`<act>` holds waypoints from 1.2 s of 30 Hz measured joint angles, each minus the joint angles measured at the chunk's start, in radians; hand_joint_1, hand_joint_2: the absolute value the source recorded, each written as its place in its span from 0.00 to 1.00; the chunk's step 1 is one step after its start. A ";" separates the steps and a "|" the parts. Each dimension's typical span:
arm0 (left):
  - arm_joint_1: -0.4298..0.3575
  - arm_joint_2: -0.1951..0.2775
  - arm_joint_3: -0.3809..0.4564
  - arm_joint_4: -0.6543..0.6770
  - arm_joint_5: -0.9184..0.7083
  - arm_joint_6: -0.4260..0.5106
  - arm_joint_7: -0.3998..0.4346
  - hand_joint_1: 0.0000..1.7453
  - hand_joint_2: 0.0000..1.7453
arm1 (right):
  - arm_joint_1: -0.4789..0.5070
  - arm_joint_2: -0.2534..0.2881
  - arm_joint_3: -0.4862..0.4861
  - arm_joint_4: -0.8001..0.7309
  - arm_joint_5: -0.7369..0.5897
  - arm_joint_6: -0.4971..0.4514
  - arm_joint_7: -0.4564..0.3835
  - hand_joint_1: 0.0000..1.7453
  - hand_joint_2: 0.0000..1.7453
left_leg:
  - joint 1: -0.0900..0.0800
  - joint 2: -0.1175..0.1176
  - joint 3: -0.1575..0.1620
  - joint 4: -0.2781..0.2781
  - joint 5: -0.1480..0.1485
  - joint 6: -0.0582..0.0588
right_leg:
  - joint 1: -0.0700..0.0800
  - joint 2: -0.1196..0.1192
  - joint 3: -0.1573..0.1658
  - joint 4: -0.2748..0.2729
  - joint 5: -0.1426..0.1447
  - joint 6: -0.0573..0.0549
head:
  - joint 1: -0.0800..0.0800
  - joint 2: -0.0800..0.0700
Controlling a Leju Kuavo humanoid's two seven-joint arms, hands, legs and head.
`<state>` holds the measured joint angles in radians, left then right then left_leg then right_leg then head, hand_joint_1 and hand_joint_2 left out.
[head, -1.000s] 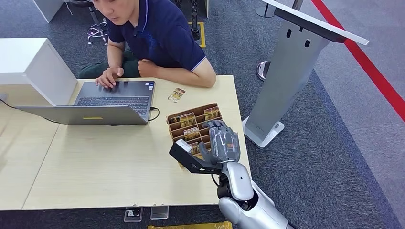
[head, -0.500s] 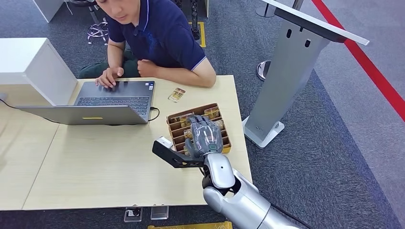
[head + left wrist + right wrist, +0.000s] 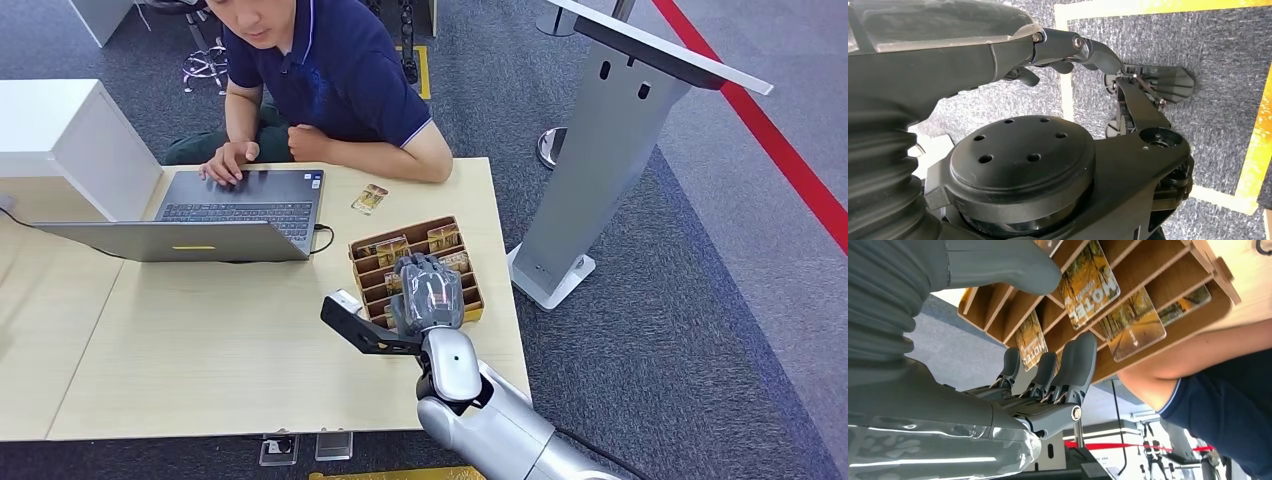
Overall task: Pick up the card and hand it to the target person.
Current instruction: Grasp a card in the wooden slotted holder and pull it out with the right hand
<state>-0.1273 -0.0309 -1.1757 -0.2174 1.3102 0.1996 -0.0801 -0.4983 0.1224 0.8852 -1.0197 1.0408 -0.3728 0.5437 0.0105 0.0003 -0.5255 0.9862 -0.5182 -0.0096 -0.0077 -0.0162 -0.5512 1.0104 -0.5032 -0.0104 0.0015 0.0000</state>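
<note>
Right hand [image 3: 428,293] is reaching out over the wooden card box [image 3: 372,262] on our table [image 3: 200,340], palm down, fingers [image 3: 1075,365] loosely apart, holding nothing. Cards [image 3: 1088,282] are standing in the slots just beyond the fingertips.

Wooden card rack [image 3: 372,252] (matt), glossy cards [image 3: 1088,284], pale wood-grain table [image 3: 200,340].

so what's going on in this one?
The robot's right hand hovers over the wooden card holder on the table, fingers apart above the upright cards; none is gripped yet. One loose card lies flat on the table near the seated person, who has a hand on the laptop. The left hand hangs by the floor, holding nothing.
</note>
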 joint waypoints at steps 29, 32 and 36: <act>0.010 0.000 0.000 0.000 0.008 0.004 0.000 0.00 1.00 | 0.001 0.011 0.046 0.094 -0.061 -0.001 -0.007 0.54 1.00 | 0.000 0.000 0.000 0.000 0.000 0.000 | 0.000 0.000 0.000 0.000 0.000 0.000 | 0.001 0.000; 0.011 0.000 0.000 0.000 0.009 0.004 0.000 0.00 1.00 | 0.001 0.011 0.048 0.098 -0.064 -0.001 -0.008 0.52 1.00 | 0.000 0.000 0.000 0.000 0.000 0.000 | 0.000 0.000 0.000 0.000 0.000 0.000 | 0.000 0.000; 0.012 0.000 0.000 0.000 0.013 0.004 0.000 0.00 1.00 | 0.001 0.014 0.049 0.102 -0.066 -0.001 -0.016 0.51 1.00 | 0.000 0.000 0.000 0.000 0.000 0.000 | 0.000 0.000 0.000 0.000 0.000 0.000 | 0.000 0.000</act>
<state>-0.1155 -0.0309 -1.1756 -0.2174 1.3234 0.2034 -0.0799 -0.4971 0.1360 0.9345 -0.9173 0.9752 -0.3737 0.5274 0.0105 0.0003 -0.5254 0.9862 -0.5182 -0.0096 -0.0077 -0.0162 -0.5512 1.0104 -0.5032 -0.0104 0.0020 0.0000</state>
